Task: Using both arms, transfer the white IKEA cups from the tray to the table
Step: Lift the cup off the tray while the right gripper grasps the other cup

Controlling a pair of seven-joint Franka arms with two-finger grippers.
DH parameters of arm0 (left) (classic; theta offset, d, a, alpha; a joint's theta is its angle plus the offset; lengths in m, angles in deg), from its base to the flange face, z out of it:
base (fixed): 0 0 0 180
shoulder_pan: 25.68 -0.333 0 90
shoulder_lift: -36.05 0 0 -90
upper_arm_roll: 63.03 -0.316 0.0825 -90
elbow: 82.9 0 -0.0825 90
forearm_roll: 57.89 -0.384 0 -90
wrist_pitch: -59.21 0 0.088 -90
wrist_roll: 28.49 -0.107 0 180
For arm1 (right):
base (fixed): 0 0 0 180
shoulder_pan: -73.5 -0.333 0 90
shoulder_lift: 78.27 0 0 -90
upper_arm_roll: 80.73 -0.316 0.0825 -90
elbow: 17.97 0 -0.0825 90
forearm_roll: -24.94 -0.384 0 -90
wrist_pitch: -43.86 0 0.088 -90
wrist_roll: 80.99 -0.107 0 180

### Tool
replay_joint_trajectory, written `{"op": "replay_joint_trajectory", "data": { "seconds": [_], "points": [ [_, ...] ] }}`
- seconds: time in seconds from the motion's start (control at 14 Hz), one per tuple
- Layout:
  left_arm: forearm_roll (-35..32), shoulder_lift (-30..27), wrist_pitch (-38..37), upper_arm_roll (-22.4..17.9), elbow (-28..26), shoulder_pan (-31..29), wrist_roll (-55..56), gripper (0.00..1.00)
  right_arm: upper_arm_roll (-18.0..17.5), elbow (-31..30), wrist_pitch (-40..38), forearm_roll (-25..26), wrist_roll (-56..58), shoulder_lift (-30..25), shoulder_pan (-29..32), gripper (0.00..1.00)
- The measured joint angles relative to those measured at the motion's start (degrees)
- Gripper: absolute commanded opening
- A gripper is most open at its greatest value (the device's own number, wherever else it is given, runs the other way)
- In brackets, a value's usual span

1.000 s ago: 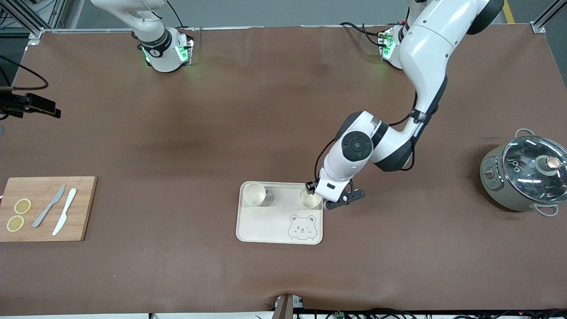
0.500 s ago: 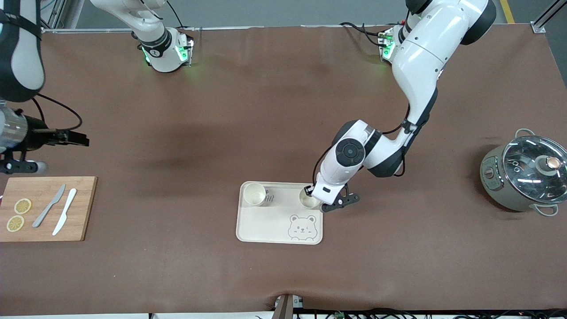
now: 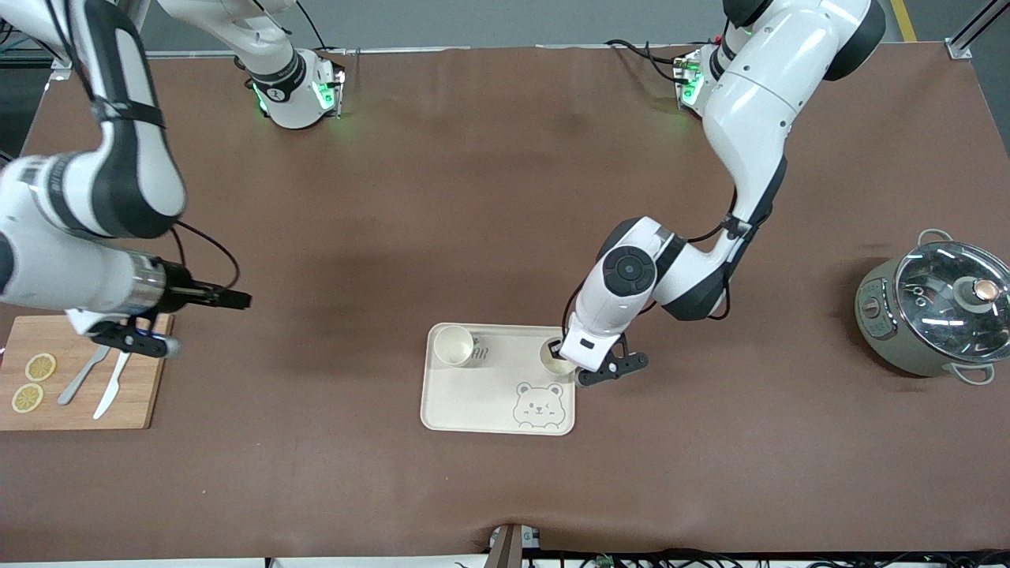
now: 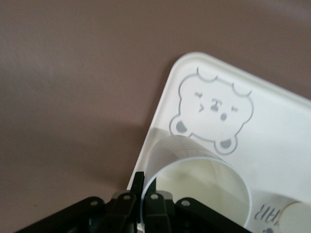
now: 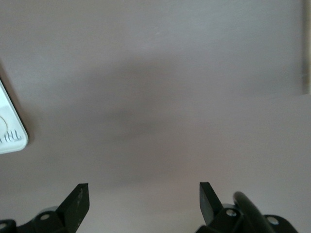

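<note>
**First cup pinched, neither cup off the tray yet**

Brown matte covering runs across the whole table (image 3: pixel 489 197), and the cream bear-face tray (image 3: pixel 481 402) sits on it near the middle of the edge closest to the front camera. Both white IKEA cups are on the tray, along its edge farthest from the front camera: one cup (image 3: pixel 454 345) in the corner toward the right arm's end, the other cup (image 3: pixel 555 356) in the corner toward the left arm's end. So no cup has reached the table; I judge the task at its first pick, with both transfers left to do.

Reaching down from its base, the left arm bends sharply at the elbow and sets the left gripper (image 3: pixel 562 355) on the cup at the tray's corner toward the left arm's end. In the left wrist view its fingers are closed on that cup's wall (image 4: pixel 194 165), one inside the rim and one outside.

Over bare table between the tray and the wooden cutting board (image 3: pixel 150 394), the right gripper (image 3: pixel 233 300) points down, its fingers (image 5: pixel 77 201) spread wide and holding nothing.
</note>
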Motion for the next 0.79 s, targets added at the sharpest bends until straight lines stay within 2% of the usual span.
{"op": "replay_joint_trajectory", "data": {
  "seconds": [0.21, 0.57, 0.79],
  "points": [
    [0.0, -3.71, -1.18, -0.16, 0.28, -1.67, 0.0, 0.0, -0.33, -0.1, 7.93, -0.19, -10.71, 3.58, -7.34, 1.0],
    [-0.07, -10.76, -12.72, -0.46, 0.32, -6.47, 0.0, 0.0, -0.41, 0.22, 21.87, -0.68, -24.05, 8.82, -17.05, 1.0],
    [-0.15, -12.18, -16.98, -0.68, -0.35, -12.26, -0.32, 0.0, -0.44, 2.35, 24.91, -0.74, -32.5, 13.24, -20.84, 1.0]
  ]
}}
